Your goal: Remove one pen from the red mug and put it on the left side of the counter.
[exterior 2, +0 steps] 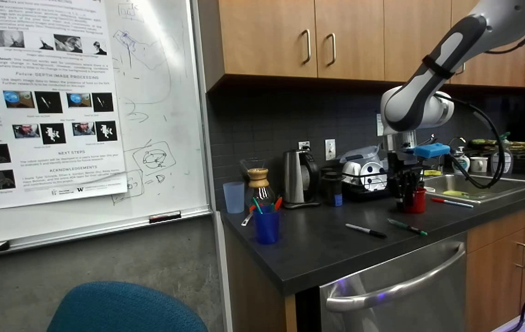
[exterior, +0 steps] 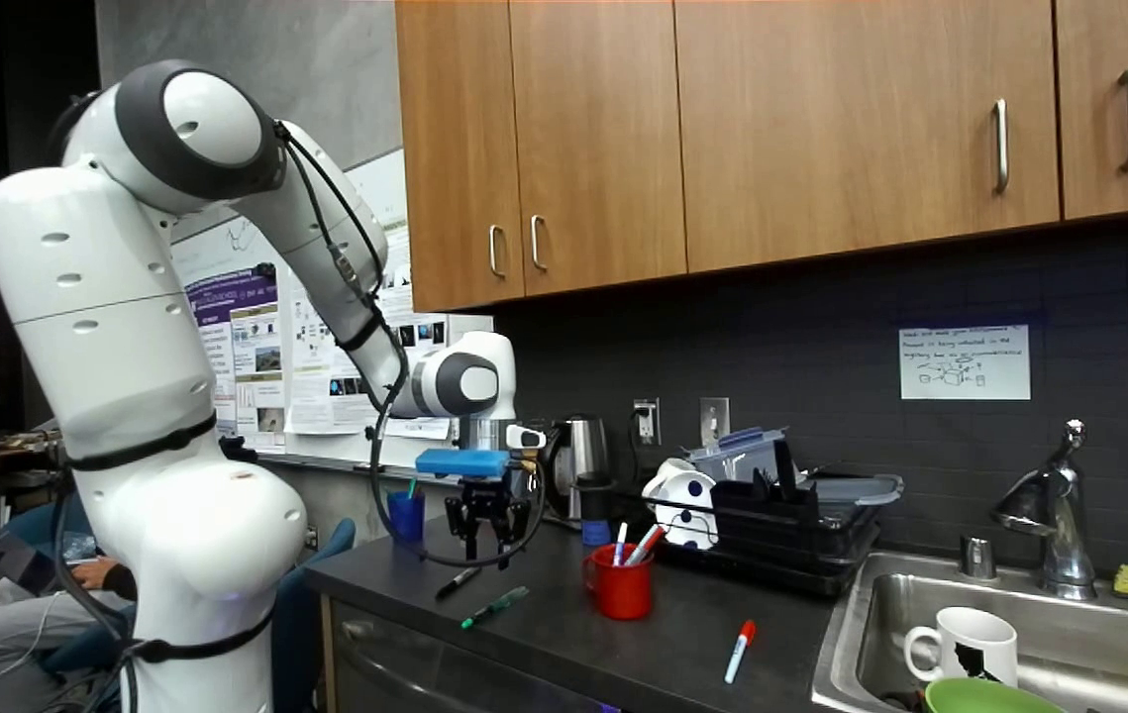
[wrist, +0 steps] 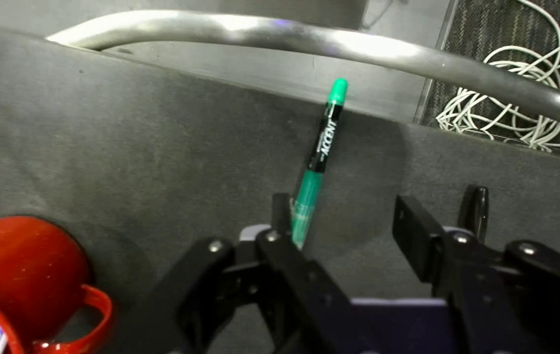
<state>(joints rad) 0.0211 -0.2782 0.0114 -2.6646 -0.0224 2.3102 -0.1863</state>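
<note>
The red mug (exterior: pixel 620 591) stands upright on the counter (exterior: pixel 544 649), holding a white-and-blue marker (exterior: pixel 619 545) and a red-and-white marker (exterior: pixel 645 546). In the wrist view the red mug (wrist: pixel 29 275) is at the lower left. Two slim dark pens lie on the counter: a black pen (exterior 2: pixel 366 230) with a grey end, and a green-and-black pen (exterior 2: pixel 407 227). My gripper (exterior: pixel 487 552) is open and empty, above the counter beside the mug. In the wrist view the green-and-black pen (wrist: pixel 326 142) lies below the jaws (wrist: pixel 341 214), its lower end partly hidden; the black pen (wrist: pixel 480 206) is beyond the right finger.
A blue cup (exterior 2: pixel 267 228) with pens stands near the counter's end. A red-capped marker (exterior: pixel 740 651) lies between mug and sink (exterior: pixel 866 634). A dish rack (exterior: pixel 781 530) and a kettle (exterior 2: pixel 294 177) stand behind. A dishwasher handle (wrist: pixel 280 34) runs along the front edge.
</note>
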